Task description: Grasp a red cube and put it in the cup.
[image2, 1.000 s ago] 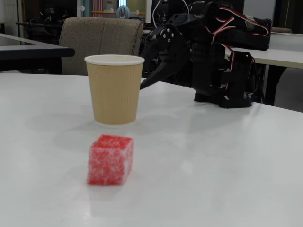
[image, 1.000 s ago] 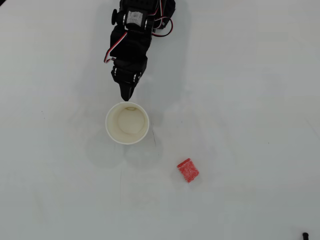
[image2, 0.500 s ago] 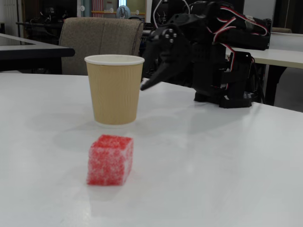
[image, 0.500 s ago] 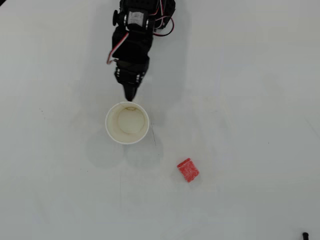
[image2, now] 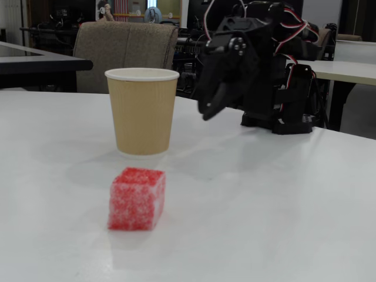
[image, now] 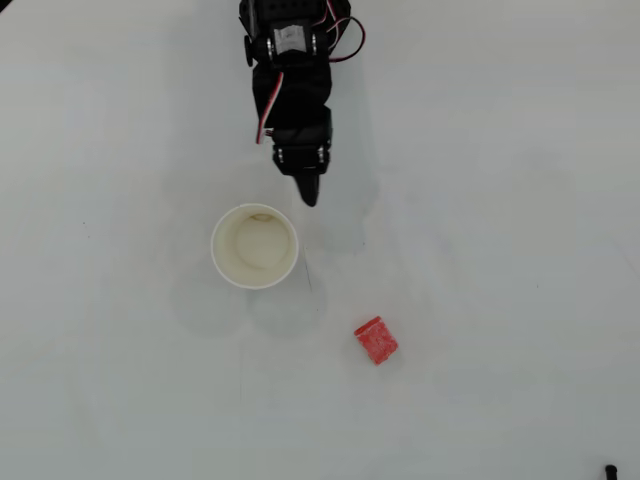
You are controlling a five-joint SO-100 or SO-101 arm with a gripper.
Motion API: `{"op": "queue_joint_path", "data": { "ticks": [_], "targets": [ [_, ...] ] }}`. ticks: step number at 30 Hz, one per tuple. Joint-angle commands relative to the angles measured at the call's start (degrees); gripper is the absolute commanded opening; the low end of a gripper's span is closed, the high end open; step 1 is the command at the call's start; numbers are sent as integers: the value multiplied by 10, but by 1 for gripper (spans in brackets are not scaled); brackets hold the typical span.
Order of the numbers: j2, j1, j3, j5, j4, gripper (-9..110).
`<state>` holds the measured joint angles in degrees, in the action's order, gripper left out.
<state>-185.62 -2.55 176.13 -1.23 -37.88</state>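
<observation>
Presently the gripper (image: 309,197) is seen with jaws closed and empty, raised off the table (image: 520,150) just beyond the cup (image: 254,245). In the overhead view the red cube (image: 376,340) lies nearer and to the right, well apart.

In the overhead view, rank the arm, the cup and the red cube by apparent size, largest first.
1. The arm, though the top edge cuts it off.
2. The cup.
3. The red cube, clearly smallest.
</observation>
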Motion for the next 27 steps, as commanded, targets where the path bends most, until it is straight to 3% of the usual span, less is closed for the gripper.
{"op": "queue_joint_path", "data": {
  "ticks": [1,16,27],
  "targets": [
    [-4,-52,41,-4,19,1],
    [2,-248,39,-38,21,1],
    [127,-223,-57,-569,48,0]
  ]
}}
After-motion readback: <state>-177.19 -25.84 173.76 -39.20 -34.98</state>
